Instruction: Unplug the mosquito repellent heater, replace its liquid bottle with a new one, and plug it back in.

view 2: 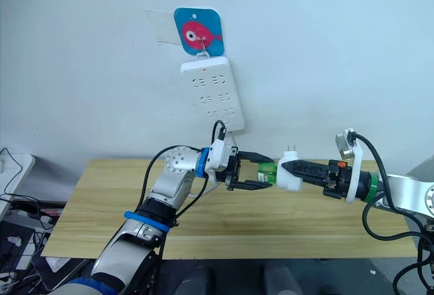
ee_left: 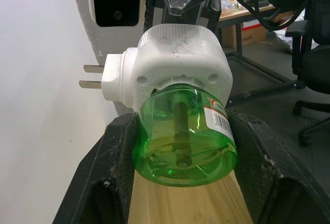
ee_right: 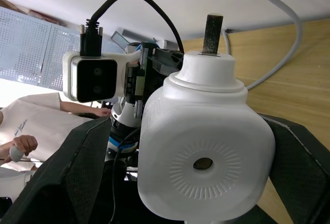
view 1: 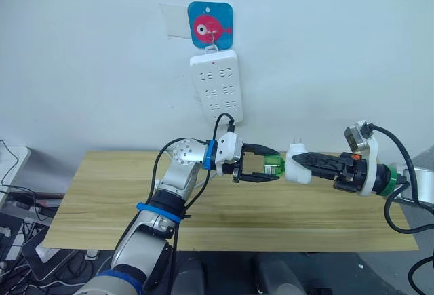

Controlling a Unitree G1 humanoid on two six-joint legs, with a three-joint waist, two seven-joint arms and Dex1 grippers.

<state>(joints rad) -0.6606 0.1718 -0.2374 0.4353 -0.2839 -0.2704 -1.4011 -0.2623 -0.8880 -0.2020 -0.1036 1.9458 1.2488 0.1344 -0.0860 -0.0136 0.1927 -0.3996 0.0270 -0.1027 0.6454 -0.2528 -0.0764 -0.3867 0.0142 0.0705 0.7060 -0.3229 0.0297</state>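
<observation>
Left eye: right gripper (view 1: 303,167) fingers clamp small white rounded plastic heater (view 1: 296,164) above wooden counter (view 1: 102,207); left gripper (view 1: 266,166) fingers close on green translucent bottle (view 1: 274,166).

Left wrist: twist bottle off, keep heater steady.

Right eye: white wall power strip (view 2: 211,95) well clear.

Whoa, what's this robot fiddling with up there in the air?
It has a small white mosquito repellent heater unplugged and held above the wooden table. The right gripper clamps the heater's body, prongs pointing up. The left gripper has its fingers around the green liquid bottle, which is still seated in the heater. The white power strip hangs on the wall behind, waiting.
</observation>
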